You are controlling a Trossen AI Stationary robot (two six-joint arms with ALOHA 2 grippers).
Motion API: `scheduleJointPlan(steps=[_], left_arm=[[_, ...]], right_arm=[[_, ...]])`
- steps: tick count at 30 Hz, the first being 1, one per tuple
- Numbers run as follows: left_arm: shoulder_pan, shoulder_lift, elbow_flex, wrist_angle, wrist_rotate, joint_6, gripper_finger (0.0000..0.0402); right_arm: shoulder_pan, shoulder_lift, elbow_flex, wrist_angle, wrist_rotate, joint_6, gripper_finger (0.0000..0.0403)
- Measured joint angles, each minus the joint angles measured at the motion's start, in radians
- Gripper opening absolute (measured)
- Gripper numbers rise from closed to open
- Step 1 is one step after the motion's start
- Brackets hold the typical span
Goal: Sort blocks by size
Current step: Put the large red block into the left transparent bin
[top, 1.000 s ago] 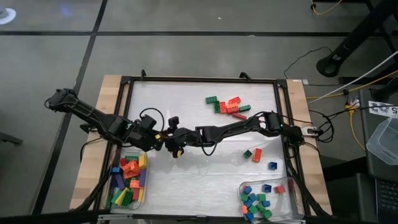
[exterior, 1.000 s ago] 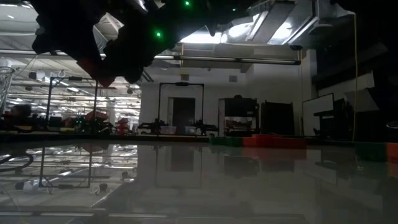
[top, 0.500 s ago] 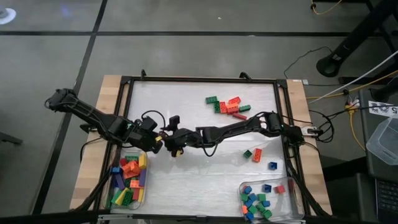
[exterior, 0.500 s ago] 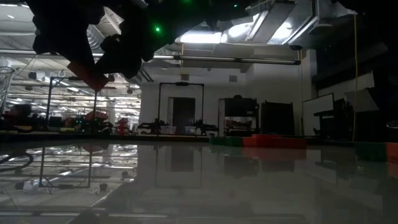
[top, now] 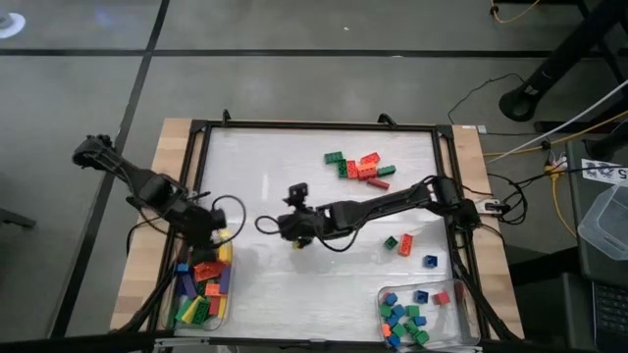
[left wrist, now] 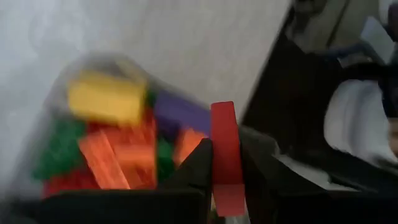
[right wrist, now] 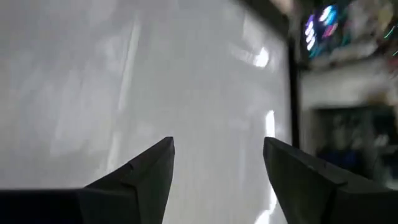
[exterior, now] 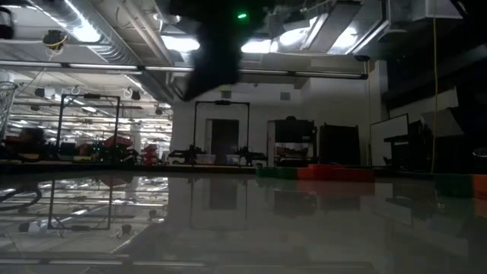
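The blocks [top: 361, 167] are smooth, glossy plastic. The table [top: 294, 176] has a shiny white top, a black frame and bare wooden edges [top: 172, 147].

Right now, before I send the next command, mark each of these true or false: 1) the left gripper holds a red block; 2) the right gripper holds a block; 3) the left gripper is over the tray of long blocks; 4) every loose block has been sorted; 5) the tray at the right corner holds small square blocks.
1) True: the left gripper is shut on a red block.
2) False: the right gripper is open with nothing between its fingers.
3) True: it is above the left tray with its long blocks.
4) False: a cluster of blocks and a few loose ones lie on the table.
5) True: the right tray holds small blue, green and red blocks.
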Motion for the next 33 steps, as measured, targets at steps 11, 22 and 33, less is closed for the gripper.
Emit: scheduleJointPlan(steps=[11, 22, 33], left_arm=[[-0.138, 0.049, 0.000, -0.047, -0.107, -0.190, 0.0142], [-0.138, 0.117, 0.000, -0.044, -0.120, -0.156, 0.0161], [-0.138, 0.141, 0.000, -0.044, -0.174, -0.031, 0.0161]], right_arm=[[-0.002, -0.161, 0.000, -0.745, -0.087, 0.429, 0.0245], [-0.123, -0.299, -0.129, -0.970, -0.150, 0.571, 0.0245], [-0.402, -0.512, -0.590, -0.608, -0.428, 0.515, 0.0245]])
